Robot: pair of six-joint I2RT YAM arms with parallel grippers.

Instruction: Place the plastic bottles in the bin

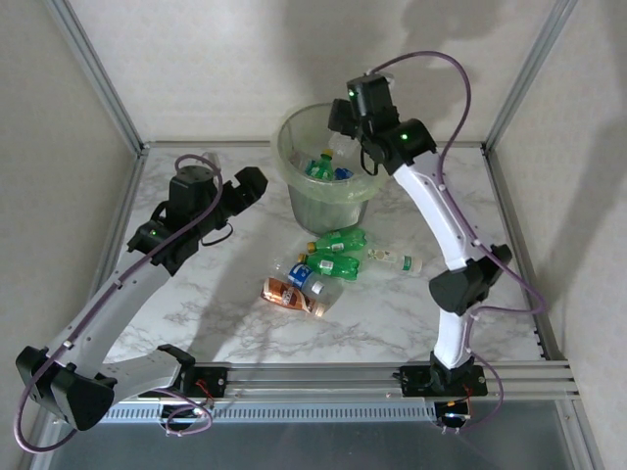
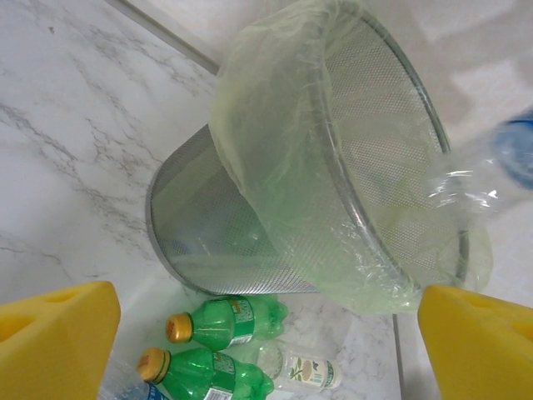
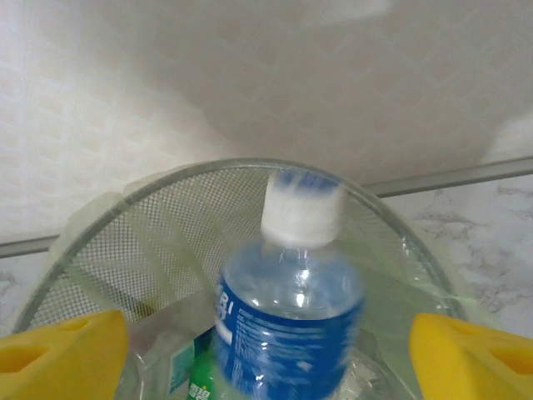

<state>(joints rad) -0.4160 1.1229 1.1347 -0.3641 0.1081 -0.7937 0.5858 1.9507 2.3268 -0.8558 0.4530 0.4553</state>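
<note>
While right gripper (image 3: pixel 266 367) hangs over the bin (image 3: pixel 150 225) with fingers (image 3: pixel 58 350) spread wide, blue-label bottle (image 3: pixel 287 312) untouched between them, its white lettering too blurred to read, left gripper (image 2: pixel 266 350) likewise spread and empty, green bottles (image 2: pixel 225 321) on marble table (image 2: pixel 67 150) beside bin

Bin (image 2: pixel 208 237): fine grey metal mesh with a dull sheen. Bag liner (image 2: pixel 275 150): thin translucent pale green plastic film, crinkled, glossy.
Water bottle (image 3: pixel 287 325), centre of right wrist view: clear glossy plastic, glossy blue label, white cap.
Green bottles (image 2: pixel 225 321), lower centre of left wrist view: translucent glossy plastic.
Table (image 2: pixel 75 150): smooth marble-pattern top, low gloss.
Left gripper (image 2: pixel 266 333), fingers (image 2: pixel 50 342): matt yellow plastic.
</note>
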